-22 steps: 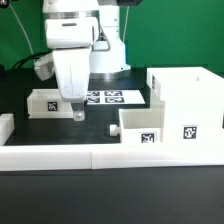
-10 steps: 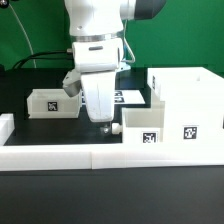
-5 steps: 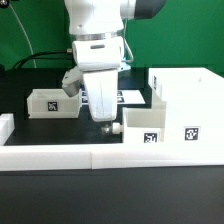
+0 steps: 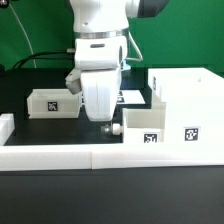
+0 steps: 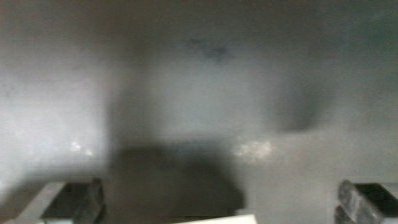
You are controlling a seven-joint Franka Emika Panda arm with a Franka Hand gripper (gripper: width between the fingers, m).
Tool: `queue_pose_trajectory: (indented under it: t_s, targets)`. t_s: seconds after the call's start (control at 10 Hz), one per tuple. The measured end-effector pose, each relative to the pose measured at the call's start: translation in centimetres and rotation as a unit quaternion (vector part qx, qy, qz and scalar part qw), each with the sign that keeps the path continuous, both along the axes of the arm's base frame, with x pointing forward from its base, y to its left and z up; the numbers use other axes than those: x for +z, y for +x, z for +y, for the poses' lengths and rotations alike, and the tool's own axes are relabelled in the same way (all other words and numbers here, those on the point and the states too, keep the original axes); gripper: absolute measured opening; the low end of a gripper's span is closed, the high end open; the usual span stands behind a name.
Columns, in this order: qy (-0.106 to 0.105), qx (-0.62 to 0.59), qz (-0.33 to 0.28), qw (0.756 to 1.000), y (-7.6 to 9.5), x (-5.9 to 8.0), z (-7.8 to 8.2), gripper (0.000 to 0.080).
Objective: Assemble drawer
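The claw (image 4: 103, 121) has swung from the left-centre of the exterior frame to the middle and now hangs low over the tabletop (image 4: 50, 130), just beside the knob (image 4: 115, 128) of the nearer small tray (image 4: 140, 122). Its fingers (image 5: 68, 200) stand apart, holding nothing. The large shell (image 4: 185, 100) sits at right, the second tray (image 4: 50, 102) at left. By my reading, gripping the knobbed tray comes next

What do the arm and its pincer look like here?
The arm is glossy white and rounded, with a black joint cap and a silver ring lower down. The pincer has a white tapered body, short grey fingers and a grey bracket on one side. No markings visible.
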State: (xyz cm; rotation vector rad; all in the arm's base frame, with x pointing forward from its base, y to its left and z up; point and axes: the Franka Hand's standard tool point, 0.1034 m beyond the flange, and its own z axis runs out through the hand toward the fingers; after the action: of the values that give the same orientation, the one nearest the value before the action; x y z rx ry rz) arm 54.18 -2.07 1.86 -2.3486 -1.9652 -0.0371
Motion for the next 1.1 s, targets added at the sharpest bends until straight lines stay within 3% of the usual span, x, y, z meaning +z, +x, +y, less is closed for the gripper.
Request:
queue_pose_trajectory:
  t_s: [0.8, 1.1]
  targets:
    - [-0.002, 0.035, -0.008, 0.999, 0.01, -0.23, -0.21, 0.0649]
    - [-0.007, 0.055, -0.011, 0.998, 0.59, -0.03, 0.73, 0.0649]
